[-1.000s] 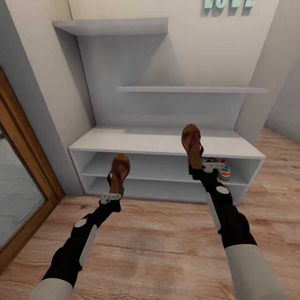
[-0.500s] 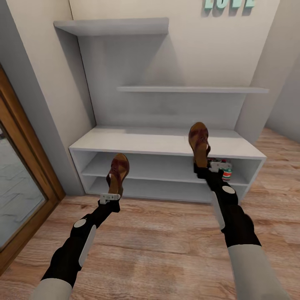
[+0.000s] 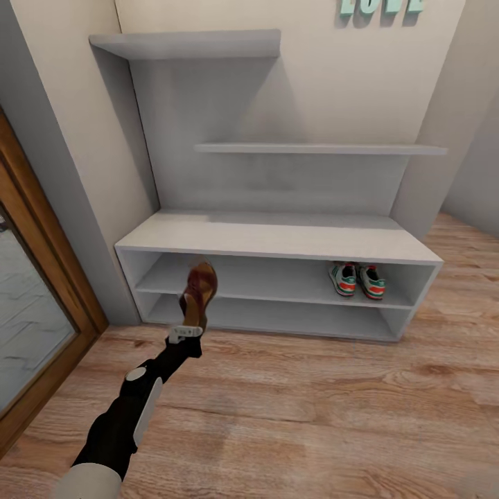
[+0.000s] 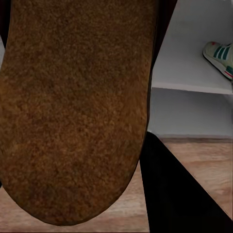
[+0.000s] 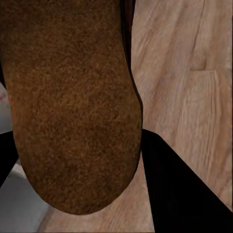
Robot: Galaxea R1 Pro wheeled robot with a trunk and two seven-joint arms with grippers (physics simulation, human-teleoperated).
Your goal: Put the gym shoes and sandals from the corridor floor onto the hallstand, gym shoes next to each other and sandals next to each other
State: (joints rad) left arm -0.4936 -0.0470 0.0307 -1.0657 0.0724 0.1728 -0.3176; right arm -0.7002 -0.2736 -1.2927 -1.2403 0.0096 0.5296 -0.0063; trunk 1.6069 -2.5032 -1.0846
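In the head view my left gripper (image 3: 186,331) is shut on the heel of a brown sandal (image 3: 199,284), held upright in front of the left half of the hallstand (image 3: 277,235). Its rough brown sole (image 4: 73,107) looms close in the left wrist view. The second sandal's sole (image 5: 73,97) is just as close in the right wrist view, with my right gripper (image 5: 92,170) shut on it above the wood floor (image 5: 184,73). Both gym shoes (image 3: 357,279) stand side by side at the right end of the rack's upper open tier. One gym shoe (image 4: 221,56) also appears in the left wrist view.
A wood-framed glass door (image 3: 28,312) stands at the left, close to the rack's end. Stepped wall shelves (image 3: 312,148) and teal letters (image 3: 380,5) hang above the rack. A wall corner (image 3: 443,125) borders its right end. Plank floor (image 3: 291,416) stretches in front.
My right arm and its sandal moved right across the rack's front and left the head view, uncovering the gym shoes. The left arm stayed put, its sandal turning slightly.
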